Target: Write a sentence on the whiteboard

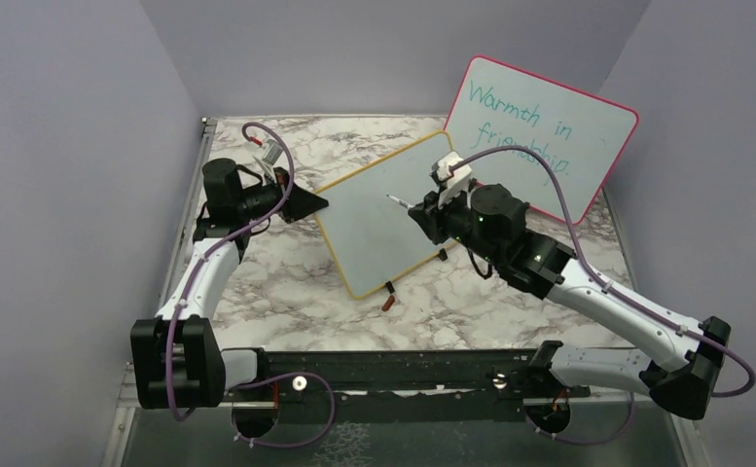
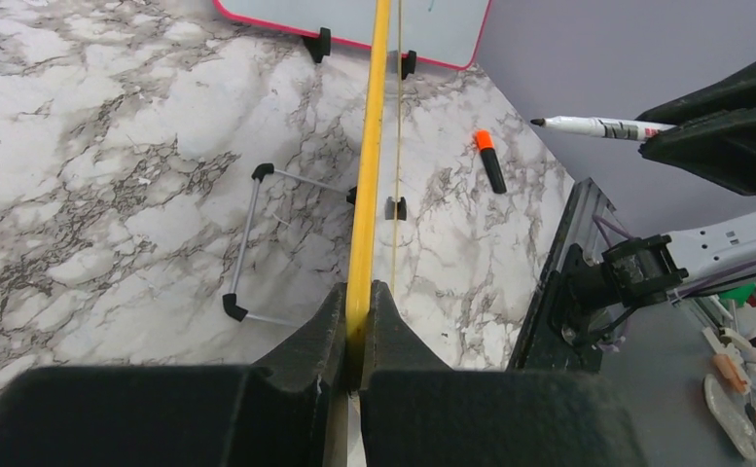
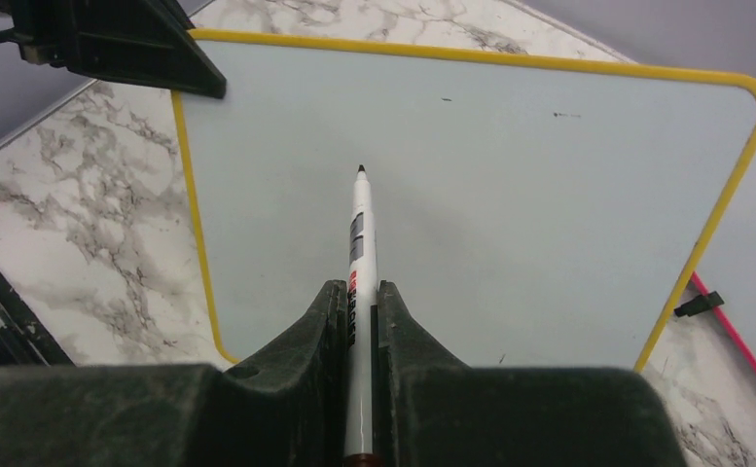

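A: Item: whiteboard (image 1: 374, 238), centre of the top view, blank. Held how?
B: Left gripper (image 2: 357, 304) pinched on its yellow edge; right gripper (image 3: 357, 292) clamped on the marker (image 3: 359, 219), tip short of the surface. No sentence yet — you bring the tip down, upper left.
A: Around it?
B: Pink-framed board (image 1: 568, 107) upper right, marker cap (image 1: 387, 303) lower centre — neither blocks you.

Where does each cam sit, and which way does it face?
Top: above and behind the robot, looking down at the table; left arm, right arm, whiteboard and pink board show.
Left wrist: on the left arm, looking along the whiteboard's yellow edge; left tool shut on it.
Right wrist: on the right arm, facing the whiteboard; right tool shut on the marker.
Shared: both wrist views show the marker and the other arm's tool.
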### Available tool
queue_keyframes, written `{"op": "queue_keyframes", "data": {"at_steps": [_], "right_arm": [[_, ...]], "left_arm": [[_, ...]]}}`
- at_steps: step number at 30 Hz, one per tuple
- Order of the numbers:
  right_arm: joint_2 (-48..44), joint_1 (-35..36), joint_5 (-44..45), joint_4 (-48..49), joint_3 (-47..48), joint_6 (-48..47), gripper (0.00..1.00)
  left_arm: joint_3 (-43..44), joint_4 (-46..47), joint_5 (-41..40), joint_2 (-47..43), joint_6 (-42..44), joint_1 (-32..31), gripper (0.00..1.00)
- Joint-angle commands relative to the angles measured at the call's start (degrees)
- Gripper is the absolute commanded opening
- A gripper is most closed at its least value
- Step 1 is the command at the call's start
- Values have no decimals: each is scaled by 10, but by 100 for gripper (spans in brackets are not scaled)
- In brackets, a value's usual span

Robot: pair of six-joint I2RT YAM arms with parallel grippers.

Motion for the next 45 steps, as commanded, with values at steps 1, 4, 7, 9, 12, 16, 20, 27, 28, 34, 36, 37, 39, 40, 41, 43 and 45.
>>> {"op": "queue_keyframes", "data": {"at_steps": [1, 4, 7, 9, 12, 16, 20, 27, 28, 34, 36, 37, 39, 40, 41, 43, 45], "right_arm": [[39, 57, 110, -67, 62, -36, 1], [69, 81, 142, -89, 96, -42, 1], [96, 109, 181, -93, 120, -49, 1], [113, 122, 193, -92, 135, -50, 1], [139, 142, 212, -92, 154, -54, 1], [160, 160, 235, -86, 170, -63, 1], [170, 169, 238, -70, 177, -63, 1], [192, 184, 255, -38, 177, -73, 1], [195, 186, 254, -34, 178, -74, 1], [211, 193, 253, -3, 179, -85, 1], [220, 196, 254, -1, 186, -88, 1], [225, 196, 254, 0, 190, -90, 1], [231, 198, 256, 1, 196, -93, 1], [234, 198, 257, 0, 199, -95, 1], [236, 198, 260, 0, 200, -95, 1], [239, 199, 261, 1, 200, -96, 1], [242, 200, 263, 1, 199, -97, 1]], "left_arm": [[-5, -34, -38, -16, 48, -13, 0], [-2, -43, -42, -20, 58, -29, 0], [1, -56, -53, -32, 72, -33, 0], [-3, -66, -68, -41, 80, -34, 0], [-7, -70, -81, -51, 86, -35, 0], [-5, -77, -90, -52, 91, -35, 0], [-2, -79, -100, -46, 94, -35, 0], [4, -96, -109, -31, 94, -35, 0], [4, -97, -110, -30, 94, -35, 0], [3, -100, -117, -29, 93, -35, 0], [3, -99, -118, -29, 93, -35, 0], [3, -99, -118, -28, 93, -35, 0], [4, -99, -117, -27, 92, -35, 0], [5, -99, -116, -25, 92, -35, 0], [5, -98, -116, -25, 92, -35, 0], [5, -98, -119, -23, 92, -35, 0], [6, -99, -118, -21, 92, -35, 0]]}}
